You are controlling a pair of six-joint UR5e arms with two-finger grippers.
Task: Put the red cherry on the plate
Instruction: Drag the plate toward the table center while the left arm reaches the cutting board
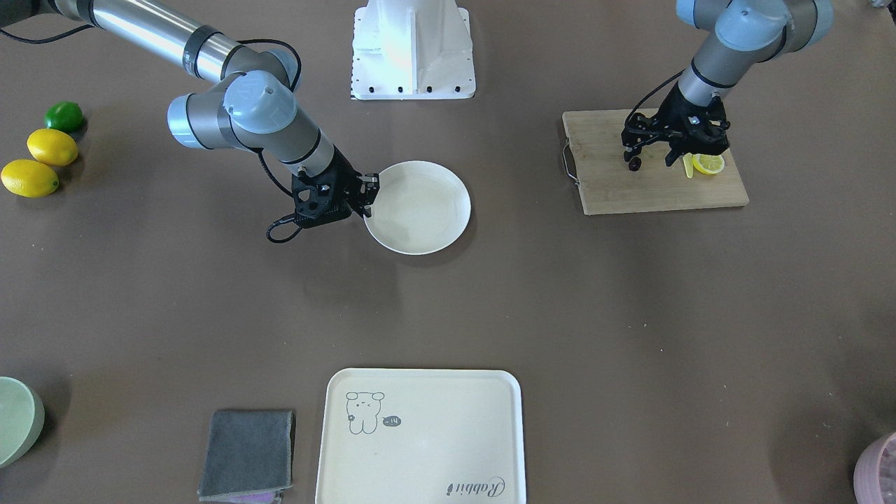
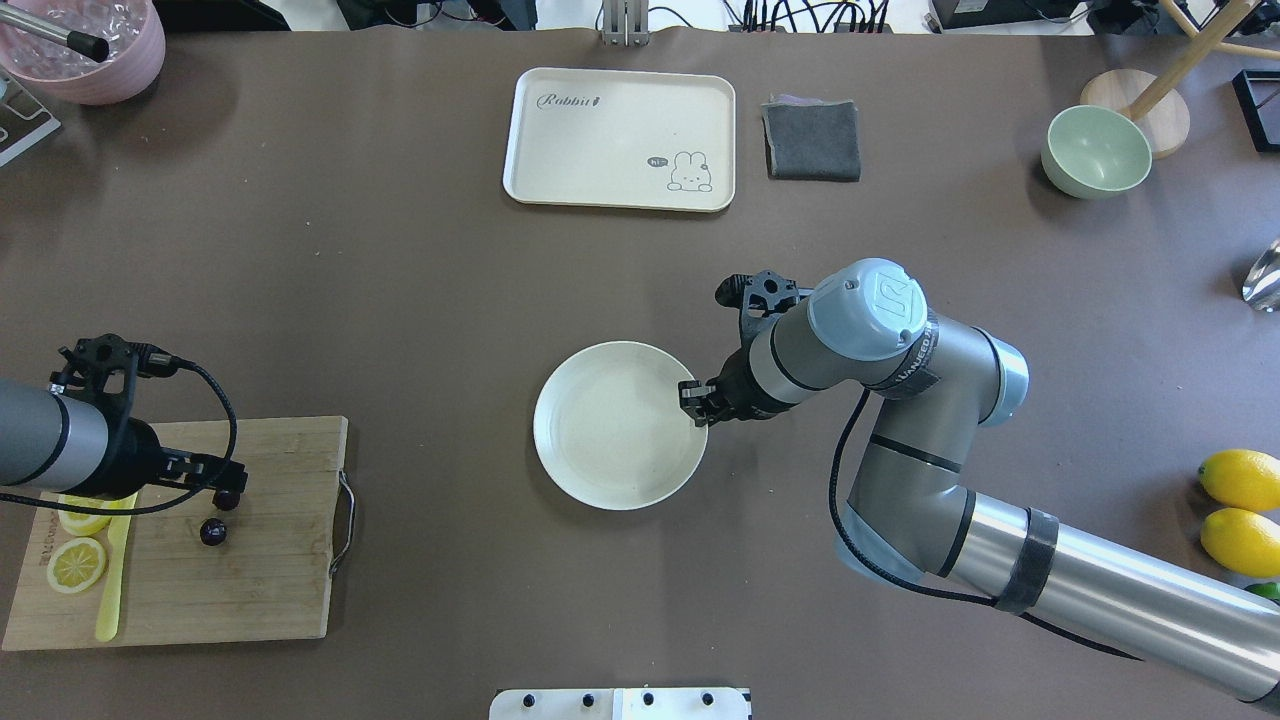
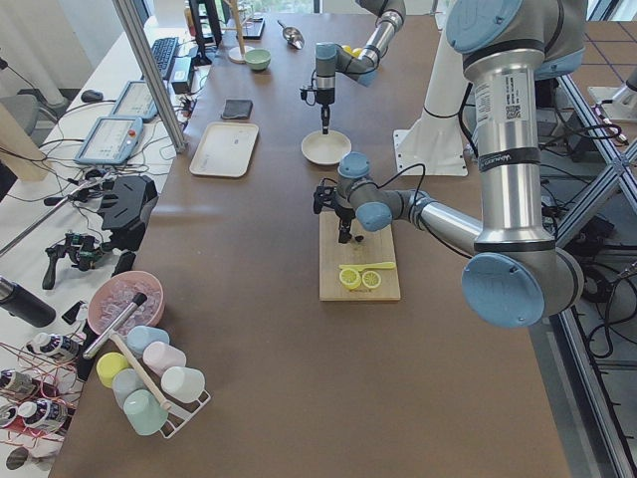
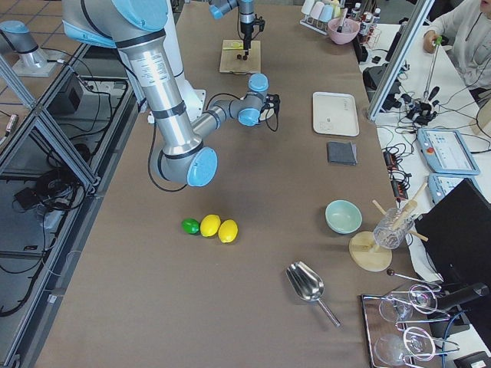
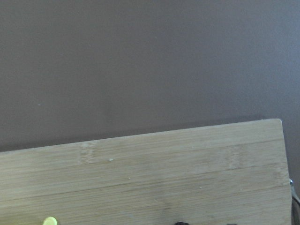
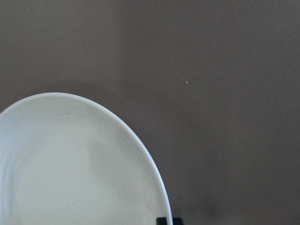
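Red cherry (image 2: pixel 212 531) is sitting near the middle of the cutting board (image 2: pixel 270 590), its two dark balls lining up roughly across the board's short way. The stem is too thin to make out. The left gripper (image 2: pixel 225 482) is hanging right at one ball, and I cannot tell whether it is pinching anything. Bare wood is showing toward the board's handle (image 2: pixel 347 508), while lemon slices (image 2: pixel 77 563) are crowding the opposite end. Well beyond the handle end, the plate (image 2: pixel 600 440) is sitting with the right gripper (image 2: pixel 695 403) at its rim, its grip unclear.
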